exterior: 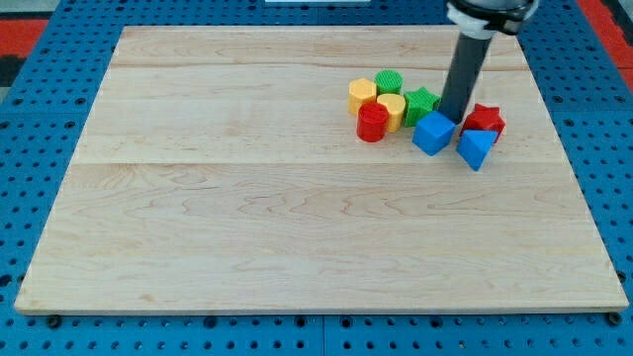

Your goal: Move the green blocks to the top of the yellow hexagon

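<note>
The round ribbed green block [389,81] is touching the yellow hexagon block [362,95] at its 1 o'clock. The green star block [421,103] is sitting right of the yellow heart-shaped block [392,109]. At the star's 3 o'clock I am resting my tip [455,117], a bare fingerless rod, between the blue cube [433,133] and the red star block [483,120].

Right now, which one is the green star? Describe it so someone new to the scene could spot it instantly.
Look at the wooden board and find the cluster of blocks near the view's upper right. The green star sits mid-cluster, between the yellow heart on the view's left and my tip on the right. The green cylinder is round and ribbed; this one has points.
</note>
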Controlling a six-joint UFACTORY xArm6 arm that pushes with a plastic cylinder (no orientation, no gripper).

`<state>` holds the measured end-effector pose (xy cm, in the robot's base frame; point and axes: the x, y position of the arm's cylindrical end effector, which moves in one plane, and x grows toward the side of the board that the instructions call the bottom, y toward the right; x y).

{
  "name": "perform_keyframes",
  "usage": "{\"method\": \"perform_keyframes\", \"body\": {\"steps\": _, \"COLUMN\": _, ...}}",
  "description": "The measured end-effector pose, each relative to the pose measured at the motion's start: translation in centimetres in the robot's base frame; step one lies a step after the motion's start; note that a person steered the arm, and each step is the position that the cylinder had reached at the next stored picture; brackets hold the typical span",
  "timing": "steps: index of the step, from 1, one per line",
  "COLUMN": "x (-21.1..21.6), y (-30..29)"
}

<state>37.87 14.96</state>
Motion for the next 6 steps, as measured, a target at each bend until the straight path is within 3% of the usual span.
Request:
{"method": "perform_keyframes", "body": {"steps": 2, "x": -7.8, "y": -3.3}}
{"method": "perform_keyframes", "body": {"steps": 3, "x": -9.5, "y": -4.7}}
{"method": "perform_keyframes", "body": {"steps": 5, "x": -7.8, "y": -1.2}}
{"method": "perform_keyframes", "body": {"steps": 6, "x": -4.2, "y": 0.0}}
